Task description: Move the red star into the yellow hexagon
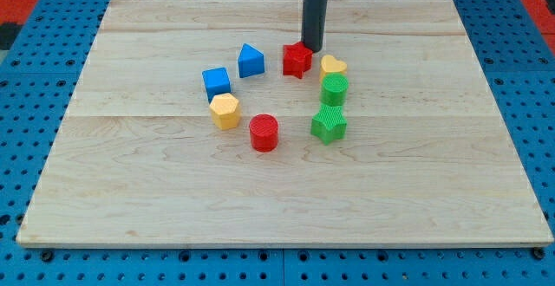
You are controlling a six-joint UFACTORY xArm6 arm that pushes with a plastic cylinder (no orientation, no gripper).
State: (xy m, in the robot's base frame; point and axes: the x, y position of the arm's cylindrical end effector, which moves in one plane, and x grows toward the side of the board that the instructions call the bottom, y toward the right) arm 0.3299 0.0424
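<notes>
The red star [297, 60] lies on the wooden board near the view's top centre. My tip [312, 48] stands just to its upper right, touching or almost touching it. The yellow hexagon [225, 111] lies lower left of the star, below the blue cube [217, 81]. A blue triangular block [251, 61] sits between the star and the cube, to the star's left.
A yellow heart [332, 65] lies right of the star, with a green cylinder [334, 88] and a green star [329, 123] below it. A red cylinder [264, 133] sits right of the hexagon. The wooden board [130, 191] rests on a blue pegboard.
</notes>
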